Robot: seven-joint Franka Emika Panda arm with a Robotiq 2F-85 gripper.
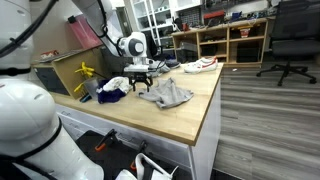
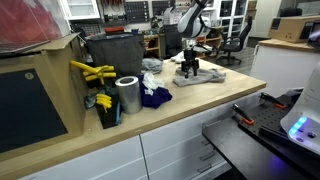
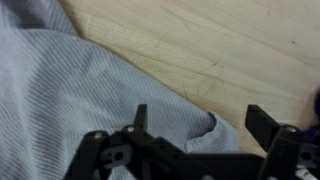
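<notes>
The pincer (image 3: 200,128) is wide open and holds nothing, just above the grey cloth (image 3: 60,90) on the desk (image 3: 210,40). The cloth lies crumpled. Its edge runs from upper left to lower right in the wrist view, with one corner pointing right between the fingers. In an exterior view, at the left, a dark holder (image 2: 107,112) contains yellow things (image 2: 92,72). Beside it stands a silver can (image 2: 127,95), and I cannot see inside it.

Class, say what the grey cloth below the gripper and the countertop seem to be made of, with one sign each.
Grey cloth: apparently knitted fabric, matte; fine ribs and soft folds. Countertop: probably wood or wood-look laminate, smooth, pale; grain streaks show.
</notes>
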